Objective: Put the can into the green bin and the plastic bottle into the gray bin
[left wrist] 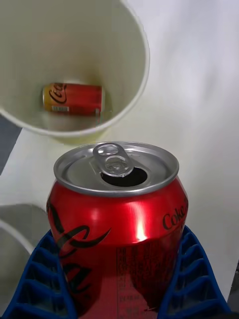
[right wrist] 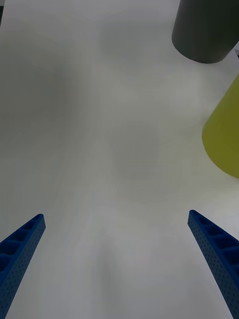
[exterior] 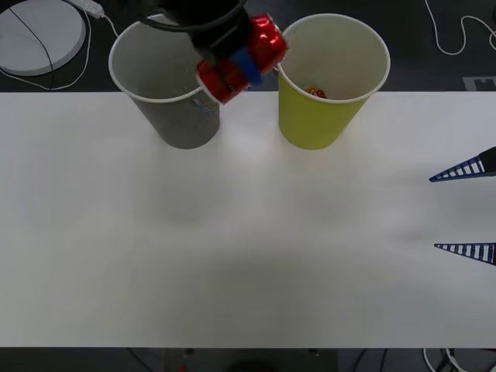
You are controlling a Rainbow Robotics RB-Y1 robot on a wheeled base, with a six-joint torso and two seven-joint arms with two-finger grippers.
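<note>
The can (exterior: 267, 40) is red with a silver top and pull tab, and it hangs tilted between the two bins' rims at the table's far side. My left gripper (exterior: 244, 66) is shut on the can (left wrist: 119, 224), its blue fingers (left wrist: 47, 279) on both sides. Just beyond it opens the green bin (left wrist: 139, 75), with another red can (left wrist: 74, 98) lying on the bottom. The green bin (exterior: 333, 116) stands right of the gray bin (exterior: 182, 120). My right gripper (exterior: 434, 213) waits open at the table's right edge. The plastic bottle is out of view.
The white table (exterior: 232, 256) stretches bare in front of the bins. A white round device (exterior: 39, 35) with a cable lies on the dark floor at the back left. From the right wrist, the gray bin (right wrist: 204, 30) and green bin (right wrist: 224, 134) stand ahead of my right gripper (right wrist: 115, 215).
</note>
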